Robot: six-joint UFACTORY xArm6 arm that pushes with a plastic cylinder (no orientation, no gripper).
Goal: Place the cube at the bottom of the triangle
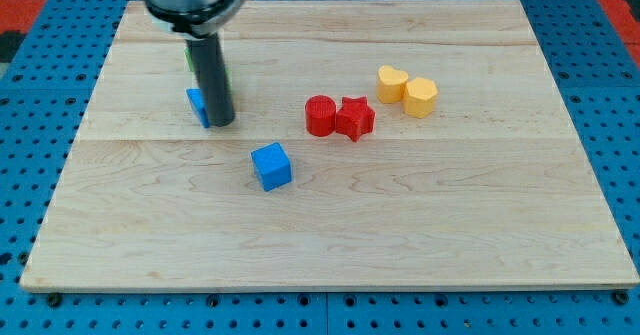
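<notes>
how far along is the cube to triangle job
Nothing looks done yet: the blue cube sits alone mid-board, below and to the view's right of the blue block, presumably the triangle, half hidden behind the rod. In hand: my tip rests against that block, away from the cube. Left: get behind the cube and push it under the triangle.
</notes>
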